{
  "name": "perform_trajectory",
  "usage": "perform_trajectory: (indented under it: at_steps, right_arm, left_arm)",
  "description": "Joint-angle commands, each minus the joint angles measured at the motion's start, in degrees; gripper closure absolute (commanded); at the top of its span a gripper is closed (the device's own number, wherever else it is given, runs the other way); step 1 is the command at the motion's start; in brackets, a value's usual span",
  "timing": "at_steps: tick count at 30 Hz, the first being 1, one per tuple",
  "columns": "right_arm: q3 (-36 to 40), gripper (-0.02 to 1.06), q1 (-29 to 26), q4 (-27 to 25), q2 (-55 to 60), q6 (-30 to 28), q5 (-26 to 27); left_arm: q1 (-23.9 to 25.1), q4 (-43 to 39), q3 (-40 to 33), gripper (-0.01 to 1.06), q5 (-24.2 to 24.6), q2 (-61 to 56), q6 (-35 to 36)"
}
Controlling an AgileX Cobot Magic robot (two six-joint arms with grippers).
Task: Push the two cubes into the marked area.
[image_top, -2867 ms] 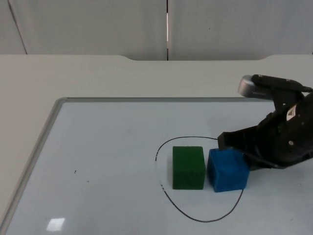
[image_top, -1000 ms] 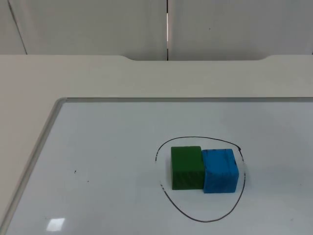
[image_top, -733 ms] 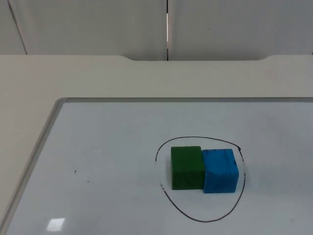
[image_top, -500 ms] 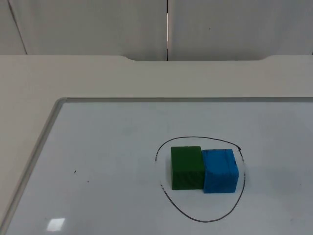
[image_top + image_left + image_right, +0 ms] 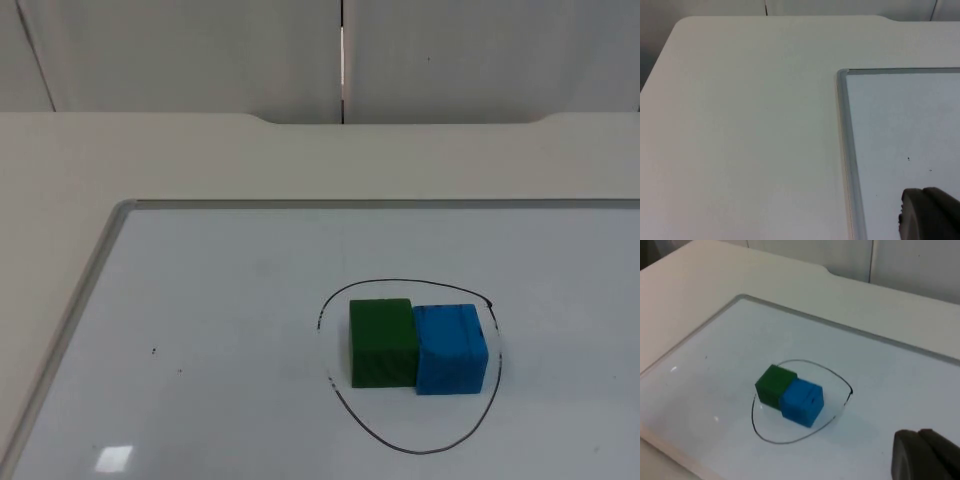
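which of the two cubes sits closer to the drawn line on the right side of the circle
The blue cube: its right edge nearly meets the black marker outline on the whiteboard, while the green cube beside it sits further inside.

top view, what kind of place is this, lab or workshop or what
Probably a robot test bench in a lab: a flat whiteboard lies on a plain white table top before a grey partition wall, with a small green cube and blue cube inside a hand-drawn black outline.
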State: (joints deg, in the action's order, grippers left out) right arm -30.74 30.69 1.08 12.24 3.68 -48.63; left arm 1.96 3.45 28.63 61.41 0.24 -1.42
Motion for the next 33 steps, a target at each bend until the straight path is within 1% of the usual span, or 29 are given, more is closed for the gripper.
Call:
perform_trajectory:
  at_steps: [1,4,7,9,10,11,13,15,17,19,22,30,32,33]
  right_arm:
    - [0.6,1.04,-0.2,-0.2,-2.6,-0.5,-2.0]
    - [0.9,1.04,-0.2,-2.8,-8.5,-0.5,-2.5]
    - [0.9,1.04,-0.2,-2.9,-11.3,-0.5,-2.7]
    - [0.8,1.04,-0.2,-3.2,-12.2,-0.5,-3.7]
    - [0.4,1.04,-0.2,-3.2,-12.2,-0.5,-5.2]
    - [0.4,1.04,-0.2,-3.2,-12.2,-0.5,-5.2]
    - [-0.6,1.04,-0.2,-2.5,-12.2,-0.5,-11.5]
    - [-0.7,1.04,-0.2,-1.8,-12.2,-1.1,-14.2]
    - [-0.1,1.04,-0.2,-1.1,-12.2,-1.4,-14.2]
    - [1.4,1.04,-0.2,0.6,-12.2,-0.2,-13.2]
    - [1.2,1.04,-0.2,0.6,-12.2,0.8,-13.2]
    - [1.2,1.04,-0.2,0.4,-12.2,0.8,-13.2]
    - [1.2,1.04,-0.2,0.7,-12.2,1.0,-13.2]
    - [1.2,1.04,-0.2,0.7,-12.2,1.0,-13.2]
  left_arm:
    - [0.1,-0.3,-0.3,1.05,0.1,-0.2,0.2]
    - [0.1,-0.3,-0.3,1.05,0.1,-0.2,0.2]
    - [0.1,-0.3,-0.3,1.05,0.1,-0.2,0.2]
    - [0.1,-0.3,-0.3,1.05,0.1,-0.2,0.2]
    - [0.1,-0.3,-0.3,1.05,0.1,-0.2,0.2]
    - [0.1,-0.3,-0.3,1.05,0.1,-0.2,0.2]
    - [0.1,-0.3,-0.3,1.05,0.1,-0.2,0.2]
    - [0.1,-0.3,-0.3,1.05,0.1,-0.2,0.2]
    - [0.1,-0.3,-0.3,1.05,0.1,-0.2,0.2]
    - [0.1,-0.1,-0.3,1.05,0.1,-0.2,0.1]
    - [0.1,0.1,-0.3,1.05,0.1,-0.2,-0.2]
    - [0.1,0.1,-0.3,1.05,0.1,-0.2,-0.2]
    - [0.1,0.1,-0.3,1.04,0.1,-0.2,-0.2]
    - [0.1,0.1,-0.3,1.01,0.1,-0.2,-0.2]
